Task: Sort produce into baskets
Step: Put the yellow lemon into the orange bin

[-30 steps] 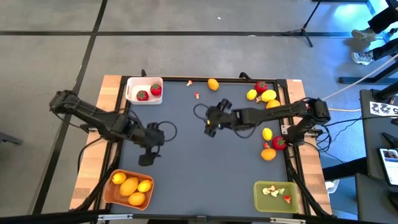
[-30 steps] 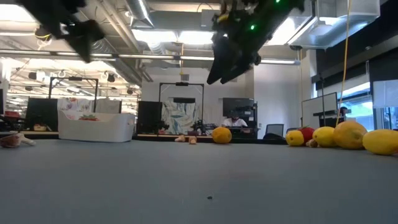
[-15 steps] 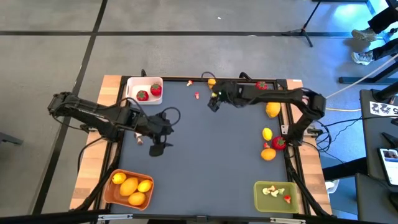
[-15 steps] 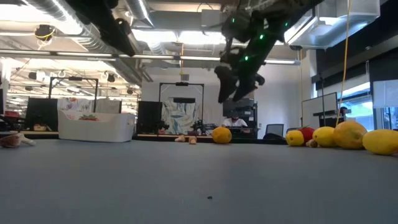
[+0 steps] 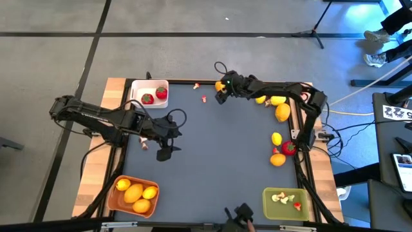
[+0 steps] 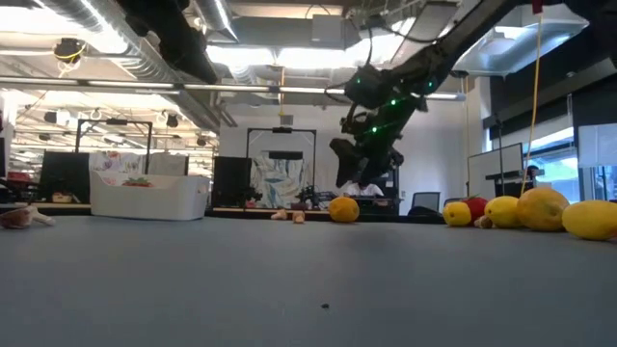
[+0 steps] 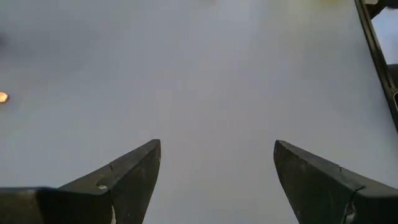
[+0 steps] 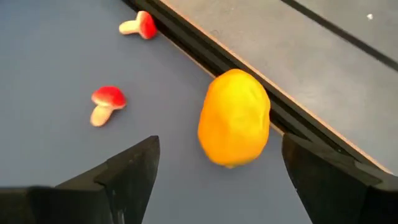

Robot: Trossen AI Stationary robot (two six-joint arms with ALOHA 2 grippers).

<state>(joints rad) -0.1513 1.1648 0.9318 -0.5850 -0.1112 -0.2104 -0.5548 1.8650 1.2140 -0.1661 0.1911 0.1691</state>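
Observation:
An orange citrus (image 8: 234,118) lies on the grey table against the far edge rail, also seen in the low view (image 6: 343,208). My right gripper (image 5: 219,98) hovers open just short of it, above the table (image 6: 355,172), with a finger to either side of the fruit and touching nothing. Two tiny red-capped bits (image 8: 107,102) (image 8: 138,25) lie beside it. My left gripper (image 5: 164,154) hangs open over bare table at the middle left (image 7: 214,168). The white basket (image 5: 135,87) holds two strawberries, the orange basket (image 5: 111,201) yellow and orange fruit, and the green basket (image 5: 266,209) small bits.
Along the table's right side lie loose lemons (image 5: 278,100) (image 5: 276,138), orange fruits (image 5: 282,113) (image 5: 277,160) and a strawberry (image 5: 288,148). The raised black rail (image 8: 186,43) runs right behind the citrus. The table's middle is bare. A dark object (image 5: 239,213) shows at the near edge.
My right gripper has swung from the table's middle toward the far edge and come down, staying open, until it stands over the orange citrus by the rail. My left gripper has shifted a little toward the table's right and stays open. No produce has moved.

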